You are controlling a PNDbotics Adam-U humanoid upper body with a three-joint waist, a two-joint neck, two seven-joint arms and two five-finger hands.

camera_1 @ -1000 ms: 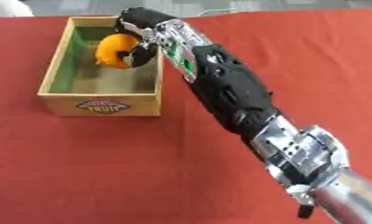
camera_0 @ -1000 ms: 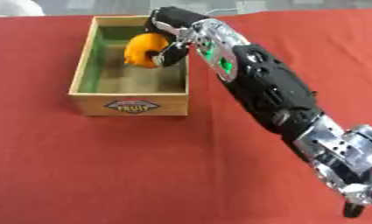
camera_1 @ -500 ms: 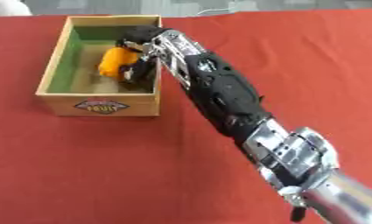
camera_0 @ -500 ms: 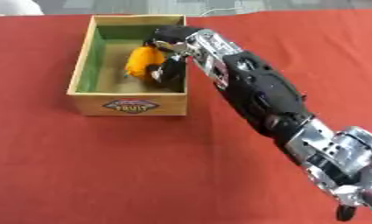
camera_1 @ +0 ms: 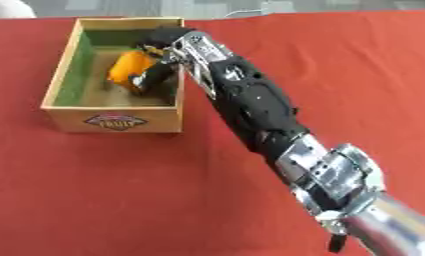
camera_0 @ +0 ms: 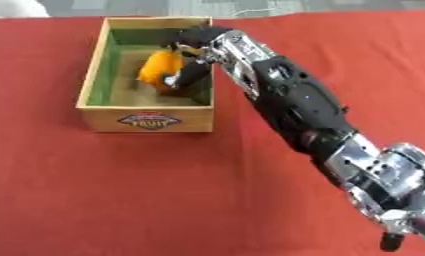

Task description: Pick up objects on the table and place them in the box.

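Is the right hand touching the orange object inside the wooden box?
Touching. In the left eye view, the right hand has dark fingers open beside the orange object inside the box.

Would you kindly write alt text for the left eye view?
The robot's right hand reaches into a wooden box on a red table, fingers open beside an orange object low inside it. The arm crosses from the lower right.

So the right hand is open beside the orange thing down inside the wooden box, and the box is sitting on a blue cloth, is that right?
Not quite. The cloth is red, not blue, as the left eye view shows. The rest holds: the right hand is open beside the orange thing down inside the wooden box.
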